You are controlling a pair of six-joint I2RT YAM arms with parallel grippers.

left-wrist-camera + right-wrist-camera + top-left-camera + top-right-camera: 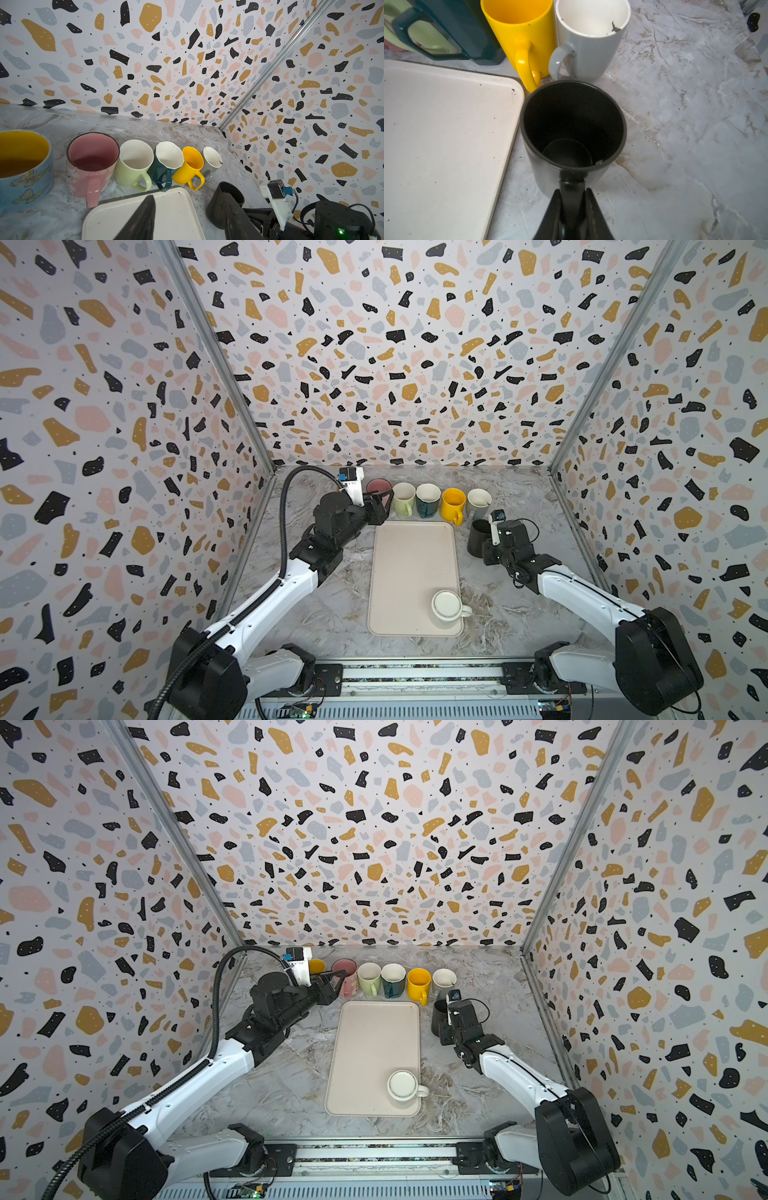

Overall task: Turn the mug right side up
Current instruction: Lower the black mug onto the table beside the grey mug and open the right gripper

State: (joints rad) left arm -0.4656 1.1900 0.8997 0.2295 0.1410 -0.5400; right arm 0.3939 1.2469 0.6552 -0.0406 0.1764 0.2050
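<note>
In a top view the right arm stretches forward, right end effector (486,549) clenched on the handle of the upright matte black mug (476,538); the left end effector (382,506) hangs released. Right wrist view: the cylindrical mug stands on the veined marble desk (685,104) beside a smooth cream tray (446,135)

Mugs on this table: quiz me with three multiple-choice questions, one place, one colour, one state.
1. Where is the white mug? A) on the tray B) in the back row C) stacked on another mug
2. What colour is the mug between the dark green mug and the grey mug? A) pink B) yellow C) black
3. How does the black mug stand? A) upside down B) on its side C) upright

Answers: 1 A, it sits base up on the tray's near corner. 2 B, the yellow mug fills that gap. 3 C, its open mouth faces up while the right tool grips its handle.
</note>
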